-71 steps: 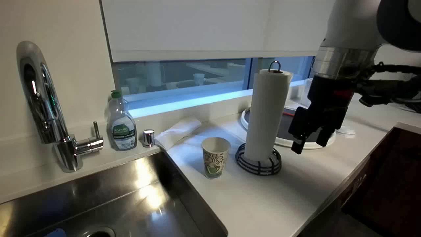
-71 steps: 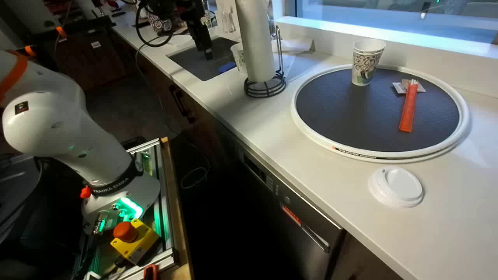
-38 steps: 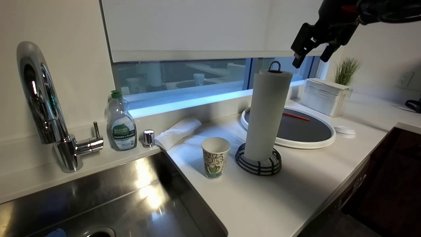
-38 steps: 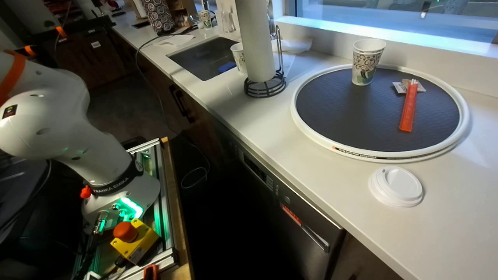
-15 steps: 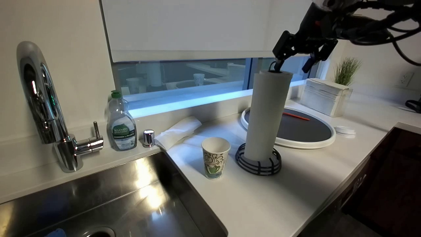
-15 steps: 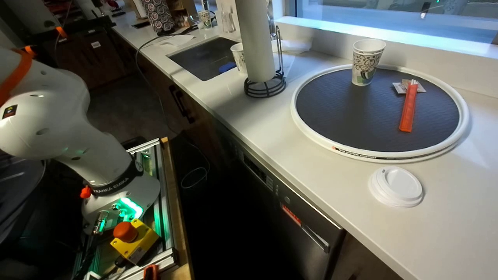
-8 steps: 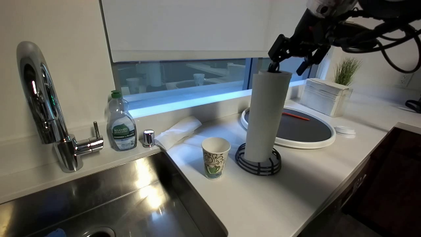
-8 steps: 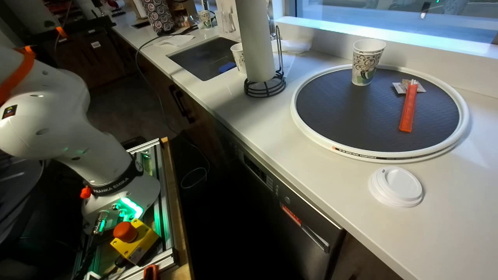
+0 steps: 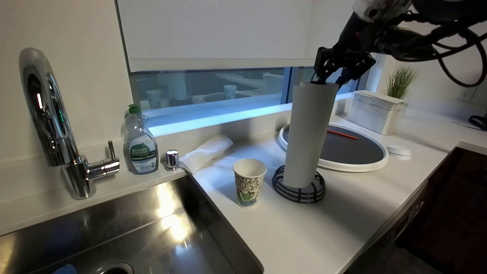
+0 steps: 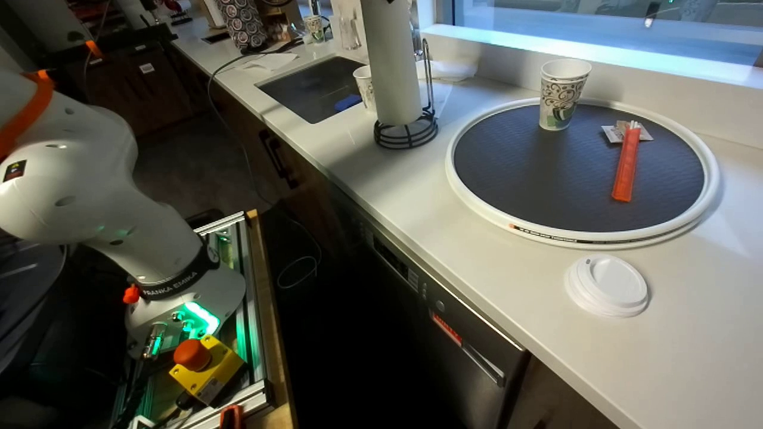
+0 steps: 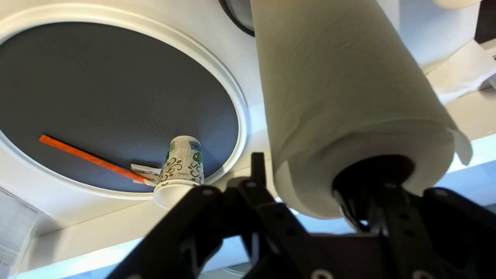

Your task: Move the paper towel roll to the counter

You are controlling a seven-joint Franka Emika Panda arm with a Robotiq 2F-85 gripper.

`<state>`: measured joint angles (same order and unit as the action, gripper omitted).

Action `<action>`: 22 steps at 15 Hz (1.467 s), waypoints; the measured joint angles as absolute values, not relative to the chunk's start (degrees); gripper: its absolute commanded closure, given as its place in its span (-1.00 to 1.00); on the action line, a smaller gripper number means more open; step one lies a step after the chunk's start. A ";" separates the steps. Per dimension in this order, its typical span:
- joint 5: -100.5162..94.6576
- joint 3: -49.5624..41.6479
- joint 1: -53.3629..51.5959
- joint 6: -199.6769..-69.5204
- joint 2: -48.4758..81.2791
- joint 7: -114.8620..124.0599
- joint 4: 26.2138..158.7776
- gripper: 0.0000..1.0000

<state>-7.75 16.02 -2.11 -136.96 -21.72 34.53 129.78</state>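
While the half-spread gripper (image 11: 319,170) is hanging with one finger (image 11: 398,217) inside the paper towel roll (image 11: 345,77), one outside, I cannot tell whether it is pinching. The roll is standing in its wire holder (image 9: 300,197) on the counter (image 9: 289,228). Beyond, on the tray (image 9: 354,168), an exterior view is showing a chopstick sleeve (image 9: 342,134) and a paper cup; the wrist view is showing both too.

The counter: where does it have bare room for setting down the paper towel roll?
Bare counter lies between the black wire stand, the round tray and the front edge; more lies between the white lids and the same edge. It is crowded between the stand and the sink, where a paper cup stands, with white paper farther back.
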 measured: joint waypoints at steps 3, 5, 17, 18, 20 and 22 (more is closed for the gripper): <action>-7.37 16.02 -2.50 -136.99 -22.00 34.48 129.77 0.95; -7.31 16.03 -2.73 -136.99 -22.04 34.34 129.78 0.91; -8.22 17.48 -2.96 -136.97 -23.94 33.57 129.72 0.91; -8.33 17.54 -2.88 -136.94 -23.88 33.57 129.72 0.91; -8.40 17.54 -2.65 -136.92 -23.58 33.57 129.79 0.91; -8.40 17.49 -2.39 -136.91 -23.00 33.57 129.87 0.91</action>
<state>-8.40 17.49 -2.39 -136.91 -23.00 33.57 129.87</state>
